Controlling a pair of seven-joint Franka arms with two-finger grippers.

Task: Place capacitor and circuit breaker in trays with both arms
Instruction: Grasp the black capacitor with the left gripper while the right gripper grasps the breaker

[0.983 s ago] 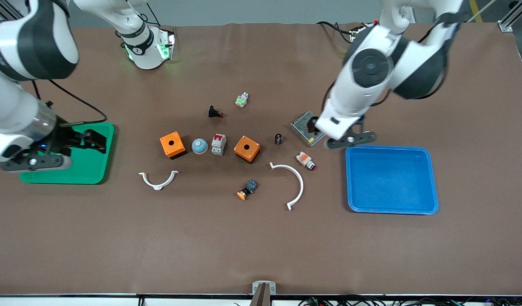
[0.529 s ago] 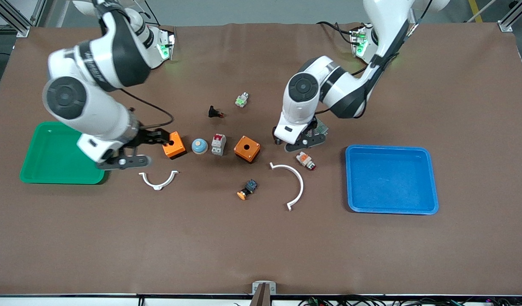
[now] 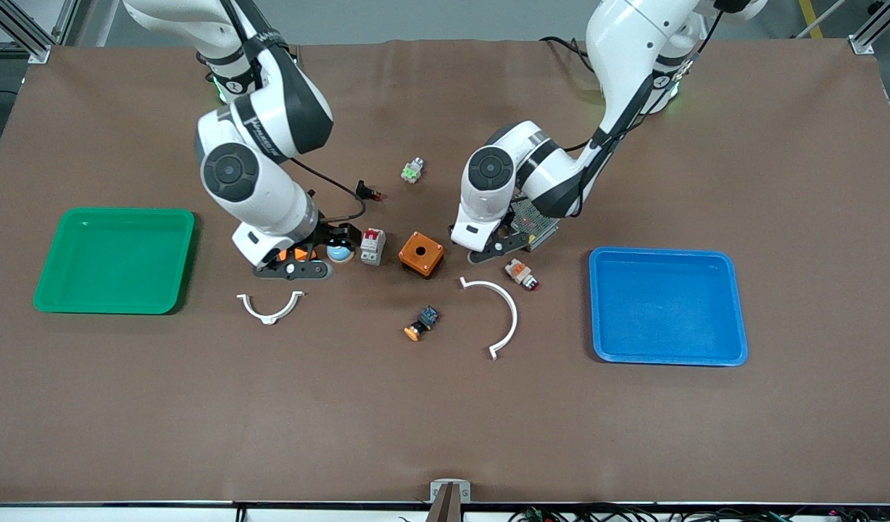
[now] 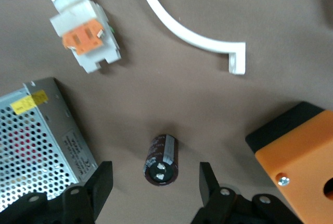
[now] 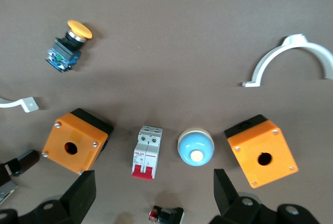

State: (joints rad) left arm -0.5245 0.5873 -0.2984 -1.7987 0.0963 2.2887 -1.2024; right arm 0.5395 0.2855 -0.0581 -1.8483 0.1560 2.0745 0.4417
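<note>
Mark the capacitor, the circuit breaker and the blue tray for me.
capacitor (image 4: 162, 159): left wrist view, on its black side.
circuit breaker (image 5: 146, 151): right wrist view, on its white body.
blue tray (image 3: 667, 304): front view, on its bare floor.

arms (image 3: 256, 181): glossy white shells | black joint rings | black fingers (image 4: 99, 182) | black cable
</note>
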